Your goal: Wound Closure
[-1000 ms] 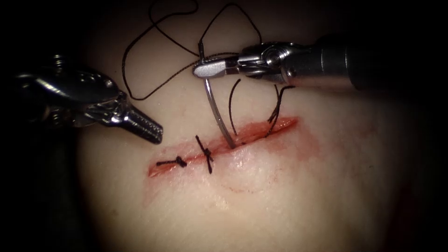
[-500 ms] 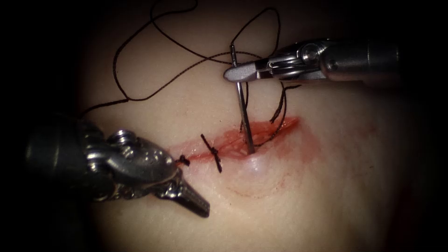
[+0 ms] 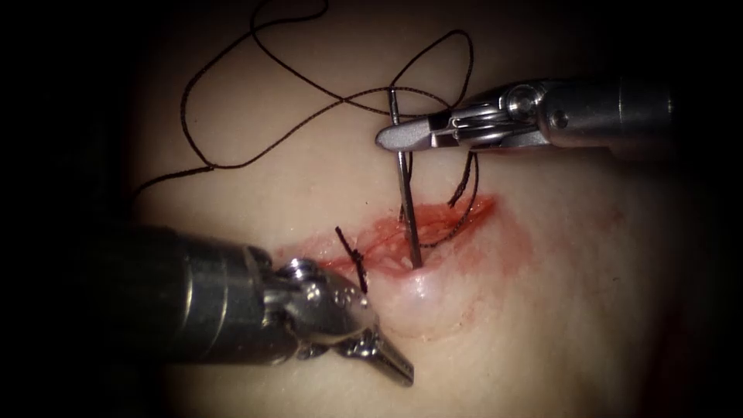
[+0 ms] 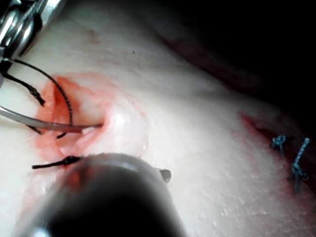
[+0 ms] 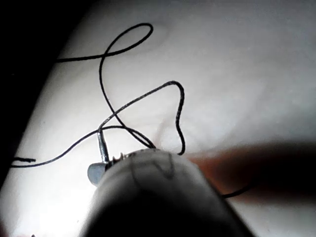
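The right tool [image 3: 402,138] is shut on the curved needle [image 3: 406,201] close to its tail end. The needle stands steeply, its tip buried in the near edge of the cut [image 3: 441,224], right of a tied stitch [image 3: 352,255]. A pale bulge of tissue [image 3: 422,298] rises over the tip. The left tool [image 3: 387,364] lies low beside that bulge, shut, holding nothing. Dark thread [image 3: 255,155] loops from the needle's tail over the far tissue. The left wrist view has the needle [image 4: 49,126] entering the bulge [image 4: 128,128]. In the right wrist view the needle's tail [image 5: 102,145] carries thread [image 5: 123,103].
Red fluid [image 3: 503,248] stains the tissue around the cut. Short cut thread ends [image 3: 464,182] hang at the cut's right end. An older closed cut with blue stitches [image 4: 291,158] is in the left wrist view. The left tool's shaft [image 3: 193,294] covers the cut's left end.
The right tool has turned the needle upright and driven its tip into the cut's near edge, raising the bulge. The left tool has swept down and right, from above the cut to below it.
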### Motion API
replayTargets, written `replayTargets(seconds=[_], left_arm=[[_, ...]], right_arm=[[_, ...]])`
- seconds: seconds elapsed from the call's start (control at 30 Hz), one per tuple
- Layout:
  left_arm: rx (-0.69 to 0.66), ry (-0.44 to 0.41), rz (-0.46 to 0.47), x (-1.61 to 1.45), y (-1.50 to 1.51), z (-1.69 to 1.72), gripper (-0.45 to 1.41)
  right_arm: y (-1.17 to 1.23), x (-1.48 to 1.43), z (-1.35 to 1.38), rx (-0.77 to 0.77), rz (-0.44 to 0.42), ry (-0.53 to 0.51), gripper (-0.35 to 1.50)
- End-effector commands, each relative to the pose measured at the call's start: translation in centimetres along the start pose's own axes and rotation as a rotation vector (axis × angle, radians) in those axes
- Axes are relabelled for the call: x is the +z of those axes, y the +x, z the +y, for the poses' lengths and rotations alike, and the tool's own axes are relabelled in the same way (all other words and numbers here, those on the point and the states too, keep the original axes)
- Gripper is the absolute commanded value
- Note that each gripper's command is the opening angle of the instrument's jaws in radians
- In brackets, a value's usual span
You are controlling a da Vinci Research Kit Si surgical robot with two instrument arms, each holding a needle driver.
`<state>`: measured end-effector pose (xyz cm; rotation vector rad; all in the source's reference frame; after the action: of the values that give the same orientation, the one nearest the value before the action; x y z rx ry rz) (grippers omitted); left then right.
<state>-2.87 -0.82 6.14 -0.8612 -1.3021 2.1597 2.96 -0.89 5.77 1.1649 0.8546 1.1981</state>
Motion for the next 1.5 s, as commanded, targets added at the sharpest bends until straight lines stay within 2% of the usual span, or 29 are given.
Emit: replayTargets(seconds=[0.03, 0.23, 0.4, 0.6, 0.87, 0.97, 1.5], left_arm=[[0.0, -0.003, 0.009, 0.06, 0.01, -0.04, -0.45], [-0.019, 0.009, 0.059, 0.03, 0.07, -0.15, -0.45], [-0.051, 0.013, 0.058, 0.04, 0.04, -0.22, -0.45], [-0.074, 0.016, 0.06, 0.06, 0.02, -0.24, -0.45], [-0.085, 0.017, 0.06, 0.08, 0.01, -0.25, -0.45], [-0.084, 0.017, 0.06, 0.08, 0.0, -0.25, -0.45], [-0.084, 0.018, 0.06, 0.08, 0.0, -0.25, -0.45]], right_arm=[[0.03, 0.08, 0.0, 0.002, 0.009, 0.011, -0.35], [-0.03, 0.04, 0.03, 0.063, 0.055, 0.022, -0.35], [-0.06, 0.05, 0.01, 0.098, 0.071, 0.016, -0.35], [-0.12, 0.06, -0.03, 0.211, 0.065, 0.028, -0.35], [-0.21, 0.1, -0.14, 0.282, 0.034, 0.088, -0.35], [-0.27, 0.13, -0.22, 0.305, 0.01, 0.143, -0.35], [-0.4, 0.13, -0.4, 0.408, -0.051, 0.193, -0.35]])
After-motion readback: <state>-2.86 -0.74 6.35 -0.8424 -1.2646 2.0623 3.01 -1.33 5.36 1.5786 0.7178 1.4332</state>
